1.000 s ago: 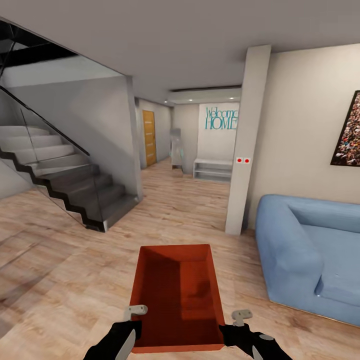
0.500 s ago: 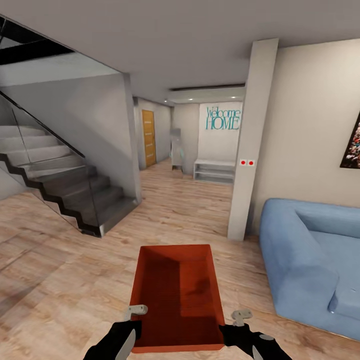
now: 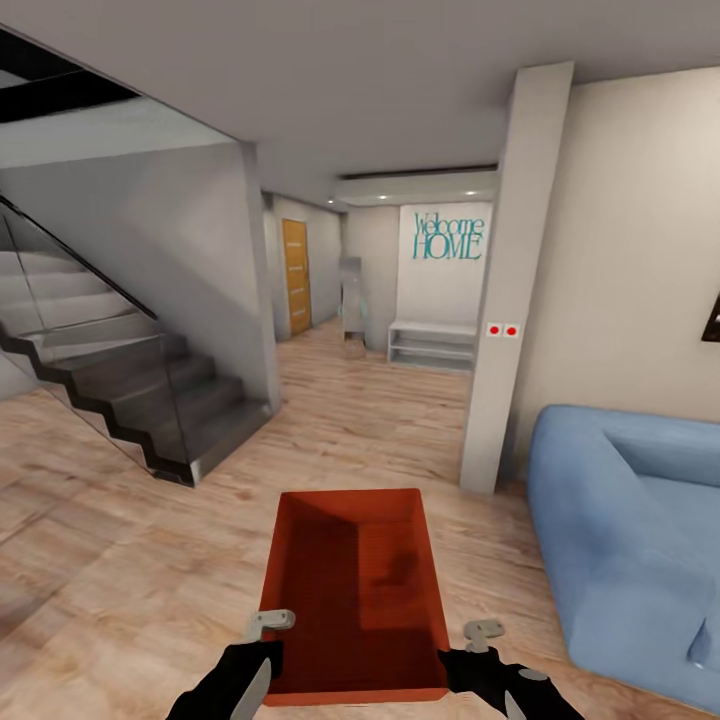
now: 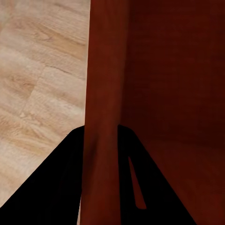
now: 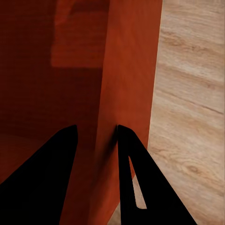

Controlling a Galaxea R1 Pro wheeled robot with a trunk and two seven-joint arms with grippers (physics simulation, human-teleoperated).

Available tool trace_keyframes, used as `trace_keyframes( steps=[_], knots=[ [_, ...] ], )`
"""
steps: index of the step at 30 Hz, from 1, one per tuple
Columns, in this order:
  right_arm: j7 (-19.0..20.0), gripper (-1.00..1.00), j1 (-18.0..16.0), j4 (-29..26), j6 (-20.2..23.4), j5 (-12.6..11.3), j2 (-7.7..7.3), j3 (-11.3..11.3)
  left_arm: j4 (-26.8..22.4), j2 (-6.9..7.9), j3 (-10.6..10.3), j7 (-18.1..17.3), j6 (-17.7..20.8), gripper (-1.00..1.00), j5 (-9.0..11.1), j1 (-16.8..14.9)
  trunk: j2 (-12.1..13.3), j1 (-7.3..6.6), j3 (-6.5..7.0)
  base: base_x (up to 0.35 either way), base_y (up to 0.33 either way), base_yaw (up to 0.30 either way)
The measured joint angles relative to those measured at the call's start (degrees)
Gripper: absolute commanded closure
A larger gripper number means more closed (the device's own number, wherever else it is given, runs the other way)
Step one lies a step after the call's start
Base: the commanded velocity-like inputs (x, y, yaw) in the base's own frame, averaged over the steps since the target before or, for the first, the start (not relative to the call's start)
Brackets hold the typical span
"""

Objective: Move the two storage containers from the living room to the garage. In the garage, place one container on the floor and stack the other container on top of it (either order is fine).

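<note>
Storage container (image 3: 357,590): orange-red, rectangular, open-topped, nothing being held inside. It is being carried left of the blue sofa (image 3: 630,540), each side wall pinched by the left gripper (image 4: 101,154) and right gripper (image 5: 96,150).

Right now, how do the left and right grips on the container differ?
Little differs. The left gripper pinches the storage container's left wall, the right gripper its right wall. Both are shut on a thin wall near the container's near end, one finger inside and one outside.

left gripper (image 3: 262,645) and right gripper (image 3: 478,650) low, forward, jaws clamped
</note>
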Motion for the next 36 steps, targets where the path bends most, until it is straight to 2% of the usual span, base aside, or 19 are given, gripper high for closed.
trace_keyframes(
  steps=[8,15,36],
  knots=[
    [-1.1,1.0,0.0,0.0,0.1,0.0,0.93,0.1,-0.4,0.9,0.1,-1.2,0.5,1.0,-0.3,0.0,0.0,0.0,0.0,0.325,0.0,-0.188],
    [0.0,1.0,0.0,0.0,0.0,0.1,0.02,0.0,0.1,0.01,0.0,-0.1,-0.1,1.0,0.0,0.0,0.0,0.0,0.0,0.325,0.0,-0.032],
    [0.0,1.0,0.0,0.0,-0.1,0.1,0.04,-0.1,-0.1,0.0,0.0,0.0,0.0,1.0,0.0,0.0,0.0,0.0,0.0,0.325,0.0,0.0]
  ],
)
